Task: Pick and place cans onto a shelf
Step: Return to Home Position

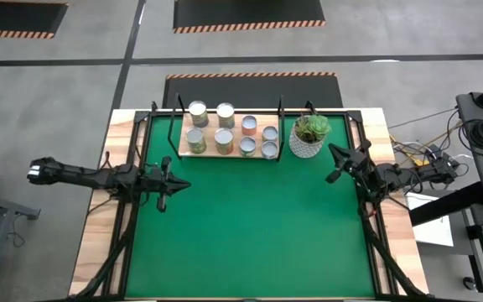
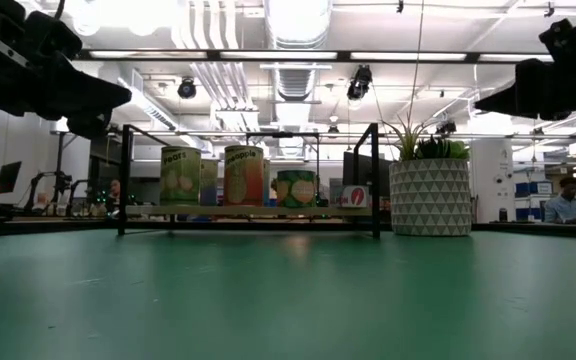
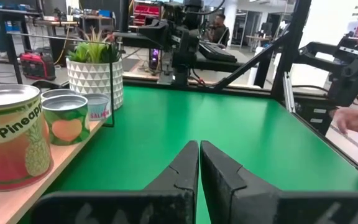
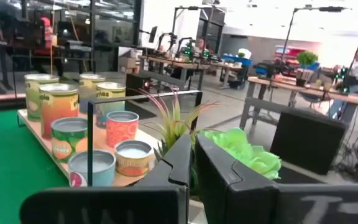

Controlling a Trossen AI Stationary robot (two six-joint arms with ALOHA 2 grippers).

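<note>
Judged the cans (image 1: 224, 141) rigid, slick-walled, fairly weighty; best clasped mid-label. Saw left gripper (image 3: 199, 146) and right gripper (image 4: 193, 140) pressed together, empty, off the shelf (image 1: 210, 127).

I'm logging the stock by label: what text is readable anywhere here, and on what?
"Pineapp": tall orange can on the shelf, the word's end curving out of sight.
Small pale-labelled can: lettering too blurred to read.
Green can and its neighbours in the low view: too small to read.
Nothing else legible.
</note>
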